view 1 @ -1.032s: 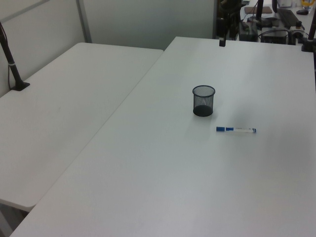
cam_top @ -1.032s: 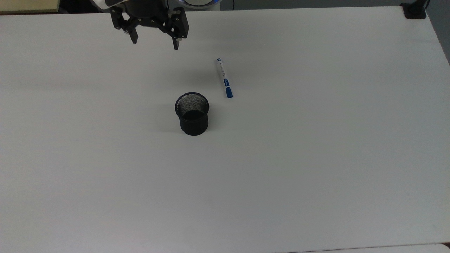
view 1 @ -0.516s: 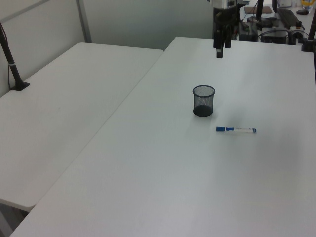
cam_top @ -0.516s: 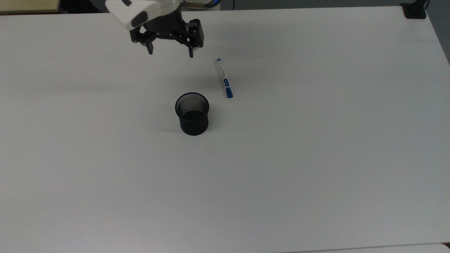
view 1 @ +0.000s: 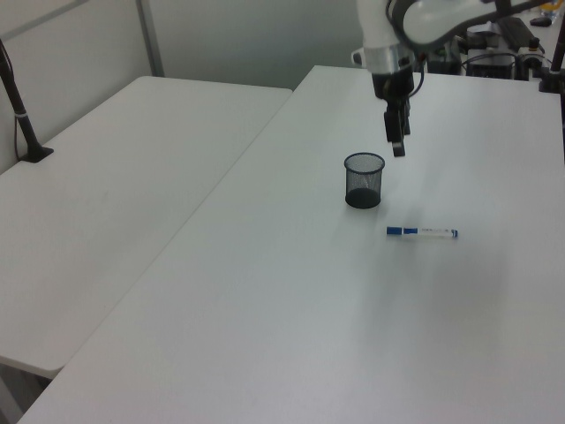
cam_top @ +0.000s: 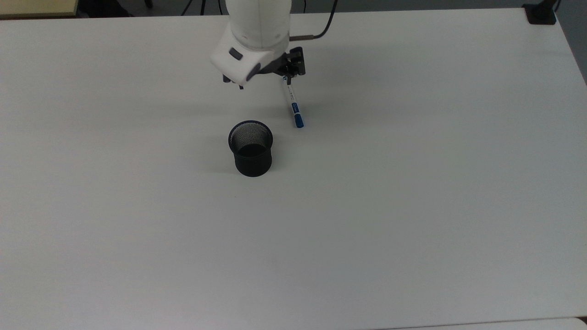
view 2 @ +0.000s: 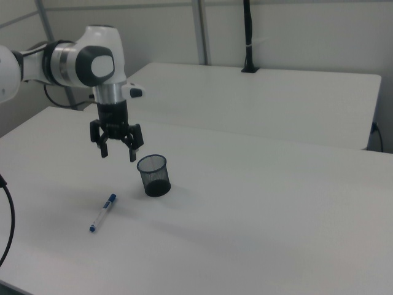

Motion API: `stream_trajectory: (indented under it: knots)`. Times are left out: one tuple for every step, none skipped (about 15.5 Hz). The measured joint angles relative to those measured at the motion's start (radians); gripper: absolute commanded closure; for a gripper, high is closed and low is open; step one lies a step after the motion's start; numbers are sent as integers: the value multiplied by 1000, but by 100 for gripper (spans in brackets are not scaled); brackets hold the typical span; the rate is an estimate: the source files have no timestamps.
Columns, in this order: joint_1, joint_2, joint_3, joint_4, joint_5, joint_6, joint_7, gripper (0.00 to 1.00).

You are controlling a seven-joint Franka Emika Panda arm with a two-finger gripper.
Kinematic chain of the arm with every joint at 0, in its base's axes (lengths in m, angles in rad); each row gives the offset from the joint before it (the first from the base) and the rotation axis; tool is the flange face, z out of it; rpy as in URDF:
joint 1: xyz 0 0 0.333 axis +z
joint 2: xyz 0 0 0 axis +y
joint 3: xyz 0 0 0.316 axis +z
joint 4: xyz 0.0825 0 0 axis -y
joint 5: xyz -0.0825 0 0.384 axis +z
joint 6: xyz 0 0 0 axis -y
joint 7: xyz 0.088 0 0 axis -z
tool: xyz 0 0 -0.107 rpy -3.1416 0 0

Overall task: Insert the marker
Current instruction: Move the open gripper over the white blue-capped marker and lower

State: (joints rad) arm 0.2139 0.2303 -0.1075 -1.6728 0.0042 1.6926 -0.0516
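Observation:
The marker (cam_top: 293,104) lies flat on the white table (cam_top: 412,183), its blue cap toward the black mesh cup (cam_top: 251,148). It also shows as the marker (view 1: 422,232) and the marker (view 2: 102,212). The cup (view 1: 364,181) stands upright and holds nothing; it is the cup (view 2: 153,175) in the right view. My gripper (view 2: 117,153) hangs open above the table, fingers pointing down, nothing between them. In the top view the gripper (cam_top: 264,84) sits over the marker's tail end, with one finger overlapping it. The left view puts the gripper (view 1: 395,146) just above and behind the cup.
A second white table (view 1: 115,177) adjoins this one. A black clamp post (view 1: 22,115) stands on its far edge, and another black clamp (cam_top: 541,13) sits at the top view's upper right corner. A dark cable (view 2: 7,215) hangs at the right view's left edge.
The arm has swung from the top view's upper left toward the right and come lower, ending beside the marker's tail end. The fingers stay spread. Marker and cup have not moved.

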Motion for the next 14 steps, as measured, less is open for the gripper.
stream_trajectory:
  knots:
    - [8, 11, 0, -7, 0, 3, -2, 0]
    - [14, 23, 0, -12, 0, 9, -3, 0]
    - [19, 39, 0, -16, 0, 19, -3, 0]
    - [22, 55, 0, -18, 0, 32, -3, 0]
    - [24, 70, 0, -18, 0, 47, -3, 1]
    - [25, 84, 0, -18, 0, 56, -5, 1]
    - [26, 97, 0, -19, 0, 60, -7, 1]
    - [30, 108, 0, -20, 0, 60, -10, 3]
    - [38, 122, 0, -23, 0, 60, -16, 6]
    - [50, 134, 0, -29, 0, 60, -17, 10]
    - [60, 143, 0, -34, 0, 60, -17, 14]
    - [69, 153, 1, -37, 0, 60, -17, 17]
    - [76, 161, 1, -38, 0, 61, -17, 19]
    - [80, 167, 1, -38, 0, 61, -17, 22]
